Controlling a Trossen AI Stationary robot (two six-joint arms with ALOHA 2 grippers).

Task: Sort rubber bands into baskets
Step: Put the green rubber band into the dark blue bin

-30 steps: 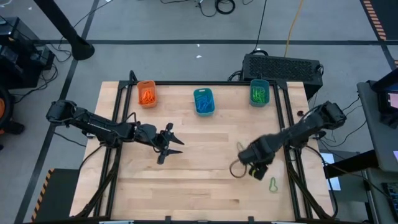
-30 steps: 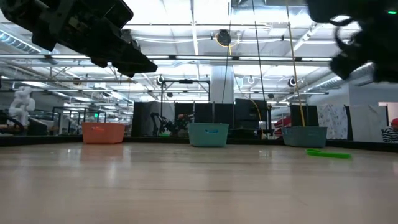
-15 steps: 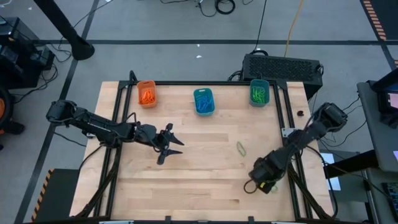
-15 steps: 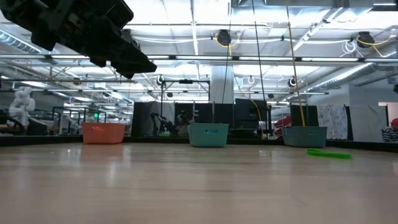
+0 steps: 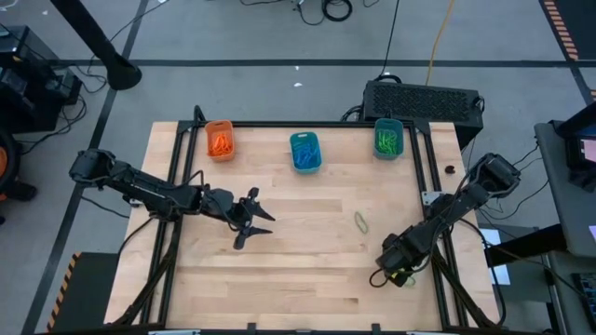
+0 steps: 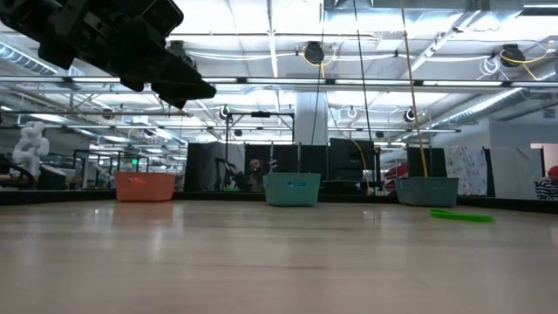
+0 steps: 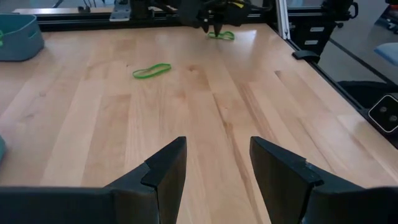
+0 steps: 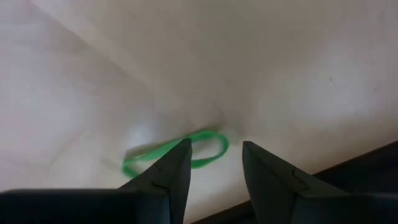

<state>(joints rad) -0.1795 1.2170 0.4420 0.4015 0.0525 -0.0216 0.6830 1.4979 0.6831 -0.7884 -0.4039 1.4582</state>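
Nearest the front edge of the bench, the right gripper hangs low over the front right corner, its jaws apart. In the right wrist view a green rubber band lies flat on the wood just beyond the two dark fingers, close to the bench's edge and not held. From above that band is almost wholly hidden under the gripper.

Farther from the front edge, a second green band lies alone on the wood right of the bench's middle; the low view shows it as a flat green streak.

About as far in, over the left half of the bench, the left gripper hovers above the wood with its jaws spread and nothing between them.

Along the far edge of the bench stand the three baskets: the orange basket toward the left, holding orange bands; the middle teal basket, holding blue bands; and the right teal basket, holding green bands.

Beyond the far edge, behind the right teal basket, sits a big black box on the floor.
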